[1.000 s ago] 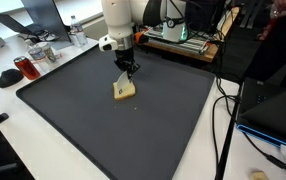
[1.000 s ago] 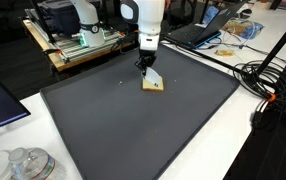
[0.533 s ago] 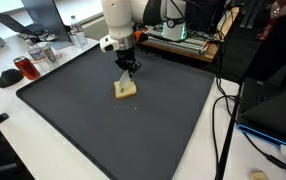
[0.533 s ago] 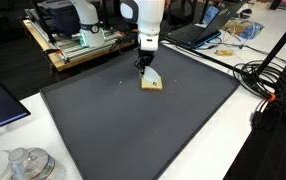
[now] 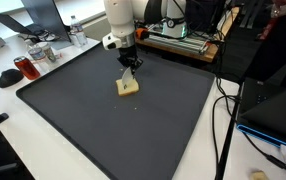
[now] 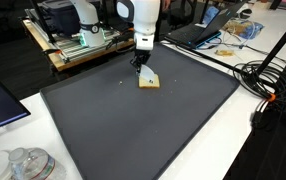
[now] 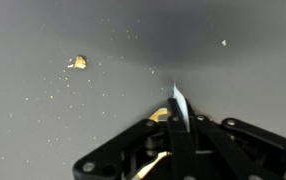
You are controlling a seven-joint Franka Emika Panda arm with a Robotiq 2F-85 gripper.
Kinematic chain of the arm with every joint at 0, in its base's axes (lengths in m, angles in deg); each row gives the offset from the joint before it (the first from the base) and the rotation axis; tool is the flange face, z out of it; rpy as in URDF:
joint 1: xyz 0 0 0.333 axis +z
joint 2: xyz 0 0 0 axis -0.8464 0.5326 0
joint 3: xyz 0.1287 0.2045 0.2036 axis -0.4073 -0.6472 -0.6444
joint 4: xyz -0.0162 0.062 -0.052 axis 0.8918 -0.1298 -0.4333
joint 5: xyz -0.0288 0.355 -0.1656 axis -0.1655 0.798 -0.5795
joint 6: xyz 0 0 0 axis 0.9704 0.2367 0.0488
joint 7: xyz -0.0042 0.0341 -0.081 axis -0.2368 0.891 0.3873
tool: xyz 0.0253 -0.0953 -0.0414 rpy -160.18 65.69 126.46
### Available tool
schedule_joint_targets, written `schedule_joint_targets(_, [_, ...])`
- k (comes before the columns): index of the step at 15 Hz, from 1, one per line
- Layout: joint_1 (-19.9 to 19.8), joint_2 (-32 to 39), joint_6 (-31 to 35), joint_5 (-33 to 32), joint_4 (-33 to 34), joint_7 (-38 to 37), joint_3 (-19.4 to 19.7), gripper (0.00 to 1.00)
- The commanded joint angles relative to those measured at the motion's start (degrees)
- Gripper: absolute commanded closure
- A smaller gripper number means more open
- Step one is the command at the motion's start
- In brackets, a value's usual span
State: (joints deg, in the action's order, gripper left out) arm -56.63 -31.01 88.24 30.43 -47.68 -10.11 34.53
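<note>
The toast (image 5: 129, 88) lies on the dark mat (image 5: 93, 130), in the half of the mat nearest the robot base, well apart from every mat edge. In both exterior views it rests almost flat, with its pale crust toward the camera (image 6: 148, 81). The gripper (image 5: 130, 68) hangs directly above the toast, pointing down, with its tips at or just over the upper face of the toast; contact cannot be confirmed from these angles. The wrist view shows the gripper (image 7: 173, 125) with its jaws brought together on a thin pale blade (image 7: 177, 100) that projects past the fingertips. What the blade belongs to cannot be told. Yellowish patches between and below the black fingers (image 7: 198, 135) are too blurred to identify. Two crumbs lie on the mat ahead of the gripper: a larger one (image 7: 77, 62) and a small one (image 7: 223, 42), both well apart from the blade, with fine specks scattered between them. The mat sits on a white table (image 5: 43, 140). Beside the mat stand a red cup (image 5: 25, 67) and a laptop (image 5: 41, 14), and black cables (image 5: 223, 115) run along the opposite mat edge. In an exterior view a glass jar (image 6: 28, 163) stands near the closest mat corner.
</note>
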Motion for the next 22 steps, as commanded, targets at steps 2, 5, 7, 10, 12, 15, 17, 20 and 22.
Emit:
schedule_joint_targets(2, [-0.91, 1.86, 0.5, 1.13, -3.53, 1.19, -0.27, 0.99])
schedule_joint_targets(5, [-0.3, 3.14, 0.07, 0.65, -0.82, 0.27, -0.2, 0.99])
schedule_joint_targets(7, [-0.16, 3.98, 0.0, 0.32, 0.51, 0.1, -0.06, 0.99])
schedule_joint_targets(10, [-0.08, 4.85, -0.08, 0.49, 2.12, -0.49, -0.02, 0.99])
schedule_joint_targets(12, [-0.11, 4.57, -1.17, 0.46, 1.99, -0.24, -0.06, 0.99])
schedule_joint_targets(15, [-0.4, 2.75, -1.17, 0.46, -0.97, 0.32, -0.04, 0.99])
schedule_joint_targets(17, [-0.66, 1.64, -1.75, 0.71, -2.21, 0.86, -0.13, 0.99])
schedule_joint_targets(20, [-1.18, -0.25, -2.57, 0.91, -3.9, 2.08, -0.2, 0.99])
schedule_joint_targets(22, [-1.37, -1.52, -3.44, 0.64, -5.06, 3.0, -0.15, 0.99])
